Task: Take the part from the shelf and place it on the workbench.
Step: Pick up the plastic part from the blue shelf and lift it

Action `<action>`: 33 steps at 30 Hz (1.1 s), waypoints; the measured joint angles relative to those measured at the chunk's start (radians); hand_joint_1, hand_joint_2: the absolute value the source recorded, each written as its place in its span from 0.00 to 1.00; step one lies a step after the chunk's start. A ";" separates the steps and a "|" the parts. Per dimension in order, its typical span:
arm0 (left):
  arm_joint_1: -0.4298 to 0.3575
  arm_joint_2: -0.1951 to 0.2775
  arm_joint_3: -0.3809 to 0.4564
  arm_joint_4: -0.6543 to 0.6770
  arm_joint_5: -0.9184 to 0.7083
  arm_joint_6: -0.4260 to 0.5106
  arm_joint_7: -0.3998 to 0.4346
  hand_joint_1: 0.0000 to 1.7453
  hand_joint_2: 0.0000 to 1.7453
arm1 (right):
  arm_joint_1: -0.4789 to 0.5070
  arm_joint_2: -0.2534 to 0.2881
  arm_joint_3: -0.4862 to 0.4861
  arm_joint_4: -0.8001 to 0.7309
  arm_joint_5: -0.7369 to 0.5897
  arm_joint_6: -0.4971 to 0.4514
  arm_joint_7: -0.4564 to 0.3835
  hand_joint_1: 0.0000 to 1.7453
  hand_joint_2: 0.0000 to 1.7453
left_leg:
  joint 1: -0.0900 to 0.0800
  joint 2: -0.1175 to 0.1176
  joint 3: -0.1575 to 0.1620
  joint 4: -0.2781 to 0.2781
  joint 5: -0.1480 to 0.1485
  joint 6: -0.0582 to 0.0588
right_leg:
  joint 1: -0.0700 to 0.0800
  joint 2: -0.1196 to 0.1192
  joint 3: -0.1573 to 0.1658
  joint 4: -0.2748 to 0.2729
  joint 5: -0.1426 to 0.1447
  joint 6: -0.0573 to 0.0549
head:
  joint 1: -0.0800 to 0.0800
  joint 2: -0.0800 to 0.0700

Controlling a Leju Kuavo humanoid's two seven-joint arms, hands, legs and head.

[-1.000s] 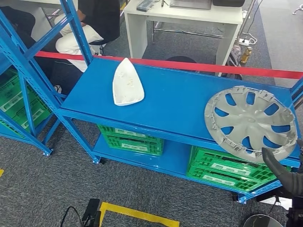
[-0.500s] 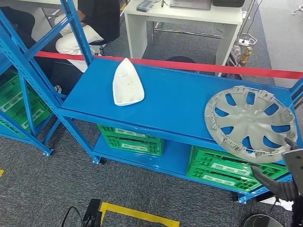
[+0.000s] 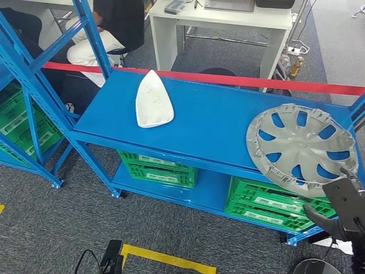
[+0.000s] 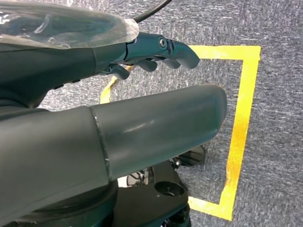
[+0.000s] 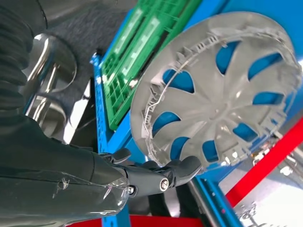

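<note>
Shelf (image 3: 206,123) is bright blue, with green crates (image 3: 157,168) underneath. The hubcap (image 3: 301,148) is silver-grey with blue showing through its slots, the other part (image 3: 153,101) is plain white. Red tape (image 3: 241,81) behind, grey speckled carpet (image 3: 51,228) with yellow tape (image 3: 167,258). Both hands (image 4: 107,127) (image 5: 150,177) dark grey.

Grey hubcap (image 3: 302,147) on blue shelf (image 3: 206,123), empty right hand (image 3: 340,214) just beside its near rim.

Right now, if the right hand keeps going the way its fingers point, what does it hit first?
Most likely the near rim of the silver hubcap: the right hand has its fingers aimed at that edge, just short of it. Whether they already touch is unclear.
</note>
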 joint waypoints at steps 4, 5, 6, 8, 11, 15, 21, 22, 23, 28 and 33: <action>-0.002 0.000 0.000 0.000 -0.002 -0.002 0.002 0.00 0.00 | -0.023 -0.028 -0.001 0.009 -0.037 0.084 0.014 0.00 1.00 | 0.000 0.000 0.000 0.000 0.000 0.000 | 0.000 0.000 0.000 0.000 0.000 0.000 | 0.000 0.000; -0.003 0.000 0.000 0.000 -0.002 -0.003 0.004 0.00 0.00 | -0.029 -0.036 0.000 0.013 -0.049 0.106 0.017 0.00 1.00 | 0.000 0.000 0.000 0.000 0.000 0.000 | 0.000 0.000 0.000 0.000 0.000 0.000 | 0.000 0.000; -0.004 0.000 0.000 0.000 -0.003 -0.004 0.006 0.00 0.00 | -0.035 -0.045 0.000 0.018 -0.059 0.123 0.019 0.00 1.00 | 0.000 0.000 0.000 0.000 0.000 0.000 | 0.000 0.000 0.000 0.000 0.000 0.000 | 0.000 0.000; -0.006 0.000 0.000 0.000 -0.003 -0.006 0.009 0.00 0.00 | -0.046 -0.062 0.000 0.029 -0.071 0.147 0.021 0.00 1.00 | 0.000 0.000 0.000 0.000 0.000 0.000 | 0.000 0.000 0.000 0.000 0.000 0.000 | 0.000 0.000; -0.009 0.000 0.000 0.000 -0.003 -0.009 0.011 0.00 0.00 | -0.072 -0.085 0.003 0.050 -0.098 0.194 0.023 0.00 1.00 | 0.000 0.000 0.000 0.000 0.000 0.000 | 0.000 0.000 0.001 0.000 0.001 0.001 | 0.000 0.000; -0.012 0.000 0.000 0.000 0.000 -0.009 0.011 0.00 0.00 | -0.125 -0.116 0.016 0.092 -0.134 0.254 0.022 0.00 1.00 | 0.000 0.000 0.000 0.000 0.001 0.001 | 0.000 0.000 0.001 0.000 0.001 0.001 | 0.000 0.000; -0.013 0.000 0.000 0.000 0.001 -0.009 0.010 0.00 0.00 | -0.174 -0.143 0.036 0.141 -0.144 0.271 0.021 0.00 1.00 | 0.000 -0.001 0.000 0.000 0.001 0.001 | 0.000 0.000 0.001 0.000 0.001 0.001 | 0.000 0.000; -0.013 0.000 0.000 0.000 0.001 -0.009 0.010 0.00 0.00 | -0.180 -0.147 0.038 0.147 -0.144 0.273 0.021 0.00 1.00 | 0.000 -0.001 0.000 0.000 0.001 0.001 | 0.000 0.000 0.001 0.000 0.001 0.001 | 0.000 0.000; -0.013 0.000 0.000 0.000 0.002 -0.009 0.009 0.00 0.00 | -0.185 -0.150 0.042 0.153 -0.145 0.276 0.021 0.00 1.00 | 0.000 -0.001 0.000 0.000 0.001 0.001 | 0.000 0.000 0.001 0.000 0.001 0.001 | 0.000 0.000; -0.013 0.000 0.000 0.000 0.011 -0.009 0.005 0.00 0.00 | -0.232 -0.166 0.070 0.187 -0.158 0.294 0.011 0.00 1.00 | 0.000 0.000 0.000 0.000 0.001 0.001 | 0.000 0.000 0.001 0.000 0.001 0.001 | 0.000 0.000; -0.013 0.000 0.000 0.000 0.013 -0.009 0.003 0.00 0.00 | -0.282 -0.175 0.103 0.233 -0.160 0.294 0.000 0.00 1.00 | 0.000 -0.001 0.000 0.000 0.001 0.002 | 0.000 0.000 0.002 0.000 0.001 0.001 | 0.000 0.000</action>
